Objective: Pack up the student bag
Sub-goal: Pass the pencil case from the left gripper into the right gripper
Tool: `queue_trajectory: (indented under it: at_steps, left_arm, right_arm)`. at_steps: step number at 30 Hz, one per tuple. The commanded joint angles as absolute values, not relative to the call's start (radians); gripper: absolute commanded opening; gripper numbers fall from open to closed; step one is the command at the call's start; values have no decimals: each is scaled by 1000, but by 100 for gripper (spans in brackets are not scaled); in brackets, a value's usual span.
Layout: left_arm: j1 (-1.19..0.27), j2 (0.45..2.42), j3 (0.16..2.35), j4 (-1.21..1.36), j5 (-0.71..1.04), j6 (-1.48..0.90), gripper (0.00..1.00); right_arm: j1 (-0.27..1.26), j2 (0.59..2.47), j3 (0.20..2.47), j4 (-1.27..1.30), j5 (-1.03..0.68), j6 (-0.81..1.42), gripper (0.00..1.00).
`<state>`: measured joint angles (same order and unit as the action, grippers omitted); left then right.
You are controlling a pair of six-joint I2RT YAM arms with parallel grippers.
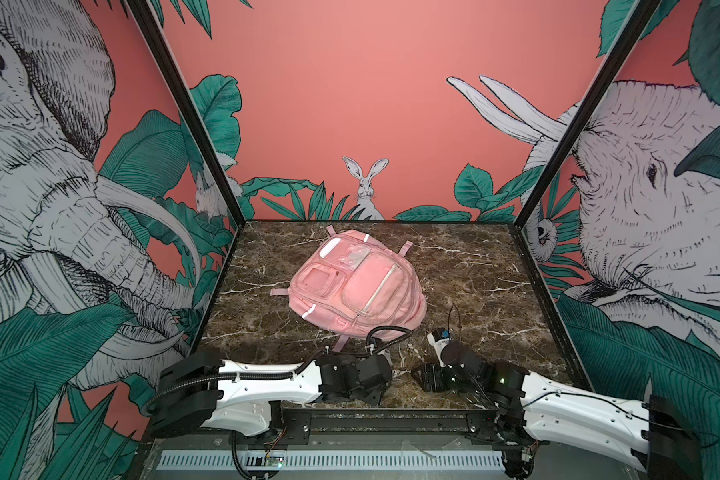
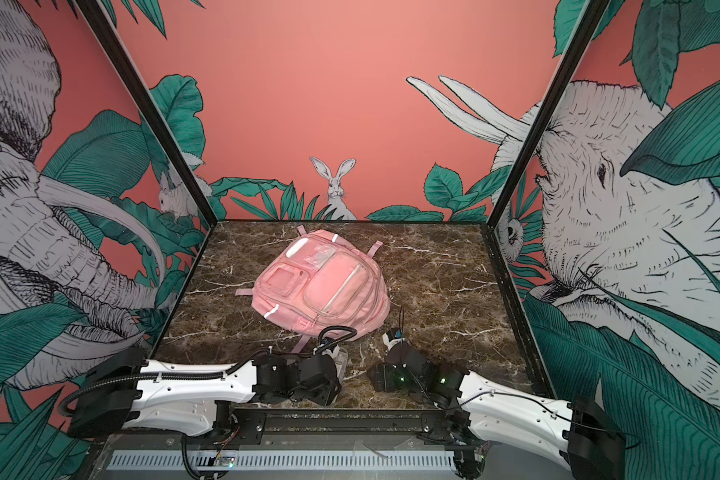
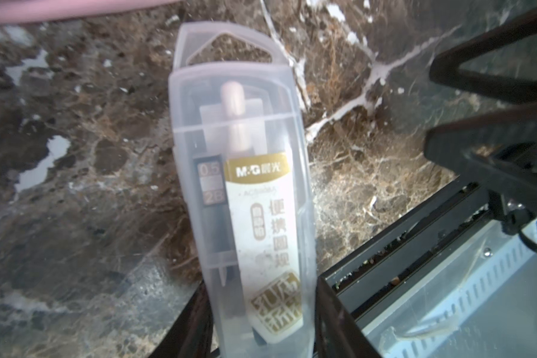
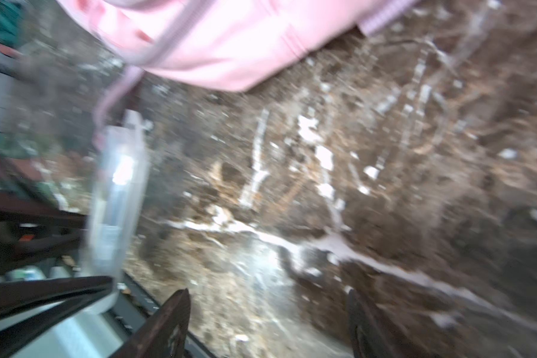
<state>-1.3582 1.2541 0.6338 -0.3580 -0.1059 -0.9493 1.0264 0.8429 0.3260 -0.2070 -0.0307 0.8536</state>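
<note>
Marble tabletop: left tool pinches a clear case (near the student bag); right tool spread.

You're looking at a pink student bag with white reflective strips, on a dark-brown marble worktop veined white. In the black left gripper: a clear frosted case with a white-and-gold label. Walls are coral, with green leaves and black-and-white elephants.

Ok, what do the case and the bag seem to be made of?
The case looks like clear, slightly frosted hard plastic: its contents show through. The bag looks like soft matte pink fabric: stitched seams, zips, creases.
</note>
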Motion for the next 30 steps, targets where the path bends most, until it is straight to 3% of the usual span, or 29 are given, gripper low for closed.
queue_trajectory:
  at_steps: [1,9,20,30]
  left_arm:
    - [-1341,1203,599,-265,-97,-939,45]
    - [-1313,1153,546,-137,-49,-935,45]
    - [-1294,1126,525,-125,-44,-937,45]
    - [-1270,1119,521,-110,-34,-934,45]
  right_arm:
    - [1019,856,313,24,-103,900,78]
    - [1017,1098,334,356,-177,971,77]
    - [1016,1231,379,488,-249,1000,66]
    - [1016,1307,368,623,-315,1051,41]
